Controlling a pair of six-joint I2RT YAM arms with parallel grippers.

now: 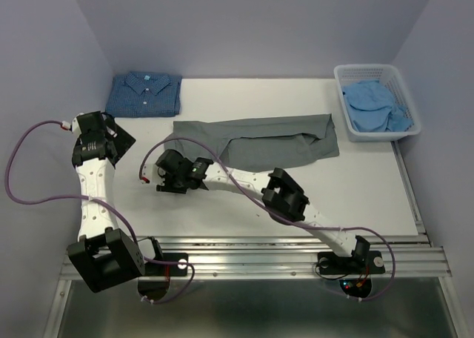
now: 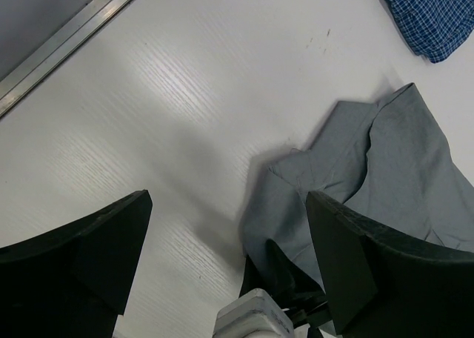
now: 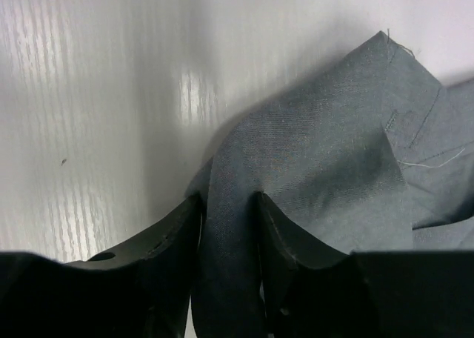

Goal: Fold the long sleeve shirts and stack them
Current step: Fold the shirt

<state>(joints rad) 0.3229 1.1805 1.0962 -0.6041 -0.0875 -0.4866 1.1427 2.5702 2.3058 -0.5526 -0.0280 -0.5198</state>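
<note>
The right hand [image 3: 227, 208] pinches the plain grey cloth shirt [image 3: 333, 153]; the left hand [image 2: 228, 212] gapes wide. Lift slowly, lest it slip.

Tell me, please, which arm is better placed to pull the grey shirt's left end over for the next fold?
Right, most likely: the right gripper pinches a fold of the grey shirt at its left end, while the left gripper hangs open near the cloth, holding nothing.
</note>
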